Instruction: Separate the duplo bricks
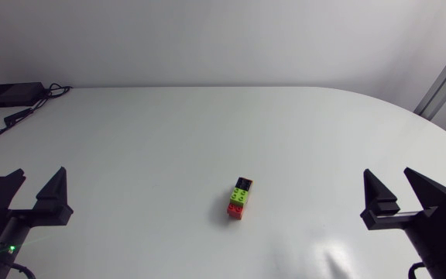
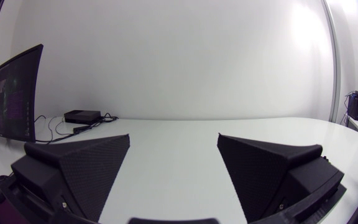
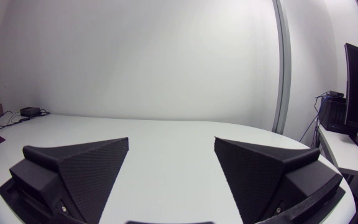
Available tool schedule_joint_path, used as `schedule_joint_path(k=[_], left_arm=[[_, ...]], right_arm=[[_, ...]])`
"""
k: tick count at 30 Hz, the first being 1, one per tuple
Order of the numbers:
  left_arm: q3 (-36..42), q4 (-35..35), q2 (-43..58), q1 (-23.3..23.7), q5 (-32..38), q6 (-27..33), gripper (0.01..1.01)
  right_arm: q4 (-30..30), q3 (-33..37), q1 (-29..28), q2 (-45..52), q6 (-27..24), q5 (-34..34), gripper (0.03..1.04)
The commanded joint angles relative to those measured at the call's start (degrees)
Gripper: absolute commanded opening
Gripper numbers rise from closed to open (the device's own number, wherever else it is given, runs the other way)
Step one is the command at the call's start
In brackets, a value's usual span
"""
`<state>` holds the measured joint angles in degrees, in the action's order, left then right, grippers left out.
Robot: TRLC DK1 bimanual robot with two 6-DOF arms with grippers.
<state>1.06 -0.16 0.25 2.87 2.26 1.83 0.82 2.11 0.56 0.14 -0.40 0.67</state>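
While both arms are sitting raised at the near corners of the surface point(image 1: 153, 147), I am logging pose first. The left end effector point(image 1: 39, 172) is coming in from the left edge and the right end effector point(image 1: 388, 172) from the right edge, both pointing toward the far side. Each is standing wide open, fingers well apart and holding nothing, and both wrist views are agreeing with that.

The duplo bricks point(image 1: 240, 199) are lying joined in one short row near the middle of the surface, a little toward my right side and well apart from both end effectors. A black brick point(image 1: 244, 184) is sitting at the far end, lime green is showing in the middle, and red at the near end.

Bare white surface is showing on every side of the row. A small black box point(image 1: 10, 94) with cables is sitting at the far left corner, and the far right edge is curving round.
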Motion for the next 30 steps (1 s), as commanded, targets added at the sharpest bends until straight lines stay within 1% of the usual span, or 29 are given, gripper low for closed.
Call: schedule_joint_path(k=[1, 24, 30], left_arm=[[-0.97, -0.19, -0.78, -0.5, -0.33, -1.12, 0.987], [-0.97, -0.45, -0.78, -1.12, -0.33, -0.86, 0.987], [-0.71, -0.19, -0.95, -2.52, -0.33, 0.46, 0.985]], right_arm=[[-1.08, -2.2, 0.41, -0.41, 0.76, -0.05, 1.0], [-1.08, -2.2, 0.59, -0.41, 0.84, -0.14, 1.0], [-0.64, -2.11, 1.29, -0.49, 0.58, 0.21, 1.0]])
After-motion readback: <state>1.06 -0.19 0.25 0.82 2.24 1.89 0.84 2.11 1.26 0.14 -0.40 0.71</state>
